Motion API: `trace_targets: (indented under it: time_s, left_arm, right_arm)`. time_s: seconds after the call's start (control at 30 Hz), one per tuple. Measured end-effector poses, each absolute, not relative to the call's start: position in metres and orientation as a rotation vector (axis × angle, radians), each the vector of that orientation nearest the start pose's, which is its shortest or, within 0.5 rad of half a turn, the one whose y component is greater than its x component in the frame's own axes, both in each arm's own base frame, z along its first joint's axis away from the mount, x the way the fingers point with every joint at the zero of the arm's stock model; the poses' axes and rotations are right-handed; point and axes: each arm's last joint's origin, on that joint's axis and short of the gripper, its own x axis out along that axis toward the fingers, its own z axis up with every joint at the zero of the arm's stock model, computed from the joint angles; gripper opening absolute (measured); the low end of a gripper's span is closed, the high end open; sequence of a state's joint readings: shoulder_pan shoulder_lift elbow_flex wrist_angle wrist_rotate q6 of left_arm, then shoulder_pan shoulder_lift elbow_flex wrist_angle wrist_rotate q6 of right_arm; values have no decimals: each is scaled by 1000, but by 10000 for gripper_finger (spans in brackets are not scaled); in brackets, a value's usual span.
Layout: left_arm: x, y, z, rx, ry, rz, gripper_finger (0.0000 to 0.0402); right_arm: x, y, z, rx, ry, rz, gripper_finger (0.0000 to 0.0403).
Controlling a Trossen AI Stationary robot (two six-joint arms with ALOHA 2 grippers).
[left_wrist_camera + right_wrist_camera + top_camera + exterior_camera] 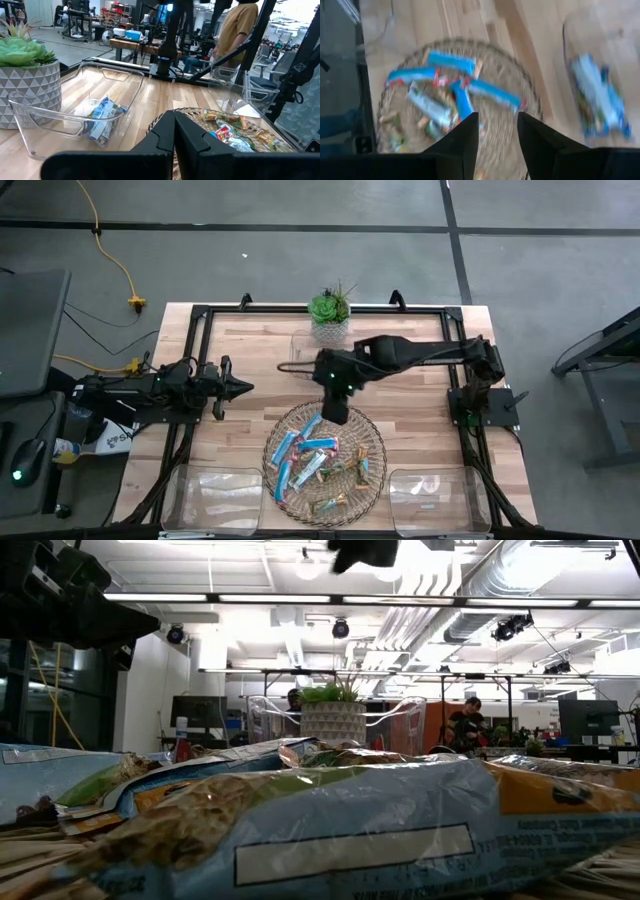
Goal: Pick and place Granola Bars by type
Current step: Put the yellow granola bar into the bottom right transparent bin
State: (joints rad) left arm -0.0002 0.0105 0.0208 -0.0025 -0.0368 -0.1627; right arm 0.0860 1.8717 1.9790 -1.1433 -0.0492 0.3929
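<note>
Several granola bars lie heaped in a round wicker tray at the near middle of the table; bright blue ones and tan-green ones show among them. A few silvery-blue bars lie in a clear bin at the far edge. My right gripper hangs open above the tray's far part, fingers pointing down, holding nothing. My left gripper waits shut over the table's left side, pointing at the tray.
A potted succulent stands beside the far bin. Two more clear bins sit at the near edge, one left and one right of the tray. A black frame rims the table. People stand beyond the table.
</note>
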Motion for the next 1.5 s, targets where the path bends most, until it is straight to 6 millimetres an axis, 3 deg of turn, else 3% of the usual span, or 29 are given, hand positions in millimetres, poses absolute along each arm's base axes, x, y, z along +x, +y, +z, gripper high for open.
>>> trace_targets:
  time_s: [0.17,0.33,0.57,0.73,1.13,1.27,1.5]
  left_arm:
    - [97,1,170,-163,-11,36,1]
    - [97,1,170,-163,-11,36,1]
    - [97,1,170,-163,-11,36,1]
    - [97,1,170,-163,-11,36,1]
    - [97,1,170,-163,-11,36,1]
    - [97,1,170,-162,-11,36,1]
    - [97,1,170,-163,-11,36,1]
  right_arm:
    - [367,65,369,466,1128,-167,120]
    - [352,98,362,611,1229,-271,120]
    - [336,143,335,721,1219,-515,120]
    - [333,165,302,781,1156,-618,120]
    - [331,169,215,907,1201,-619,120]
    - [329,165,205,907,1239,-625,120]
    - [330,161,206,851,1247,-595,120]
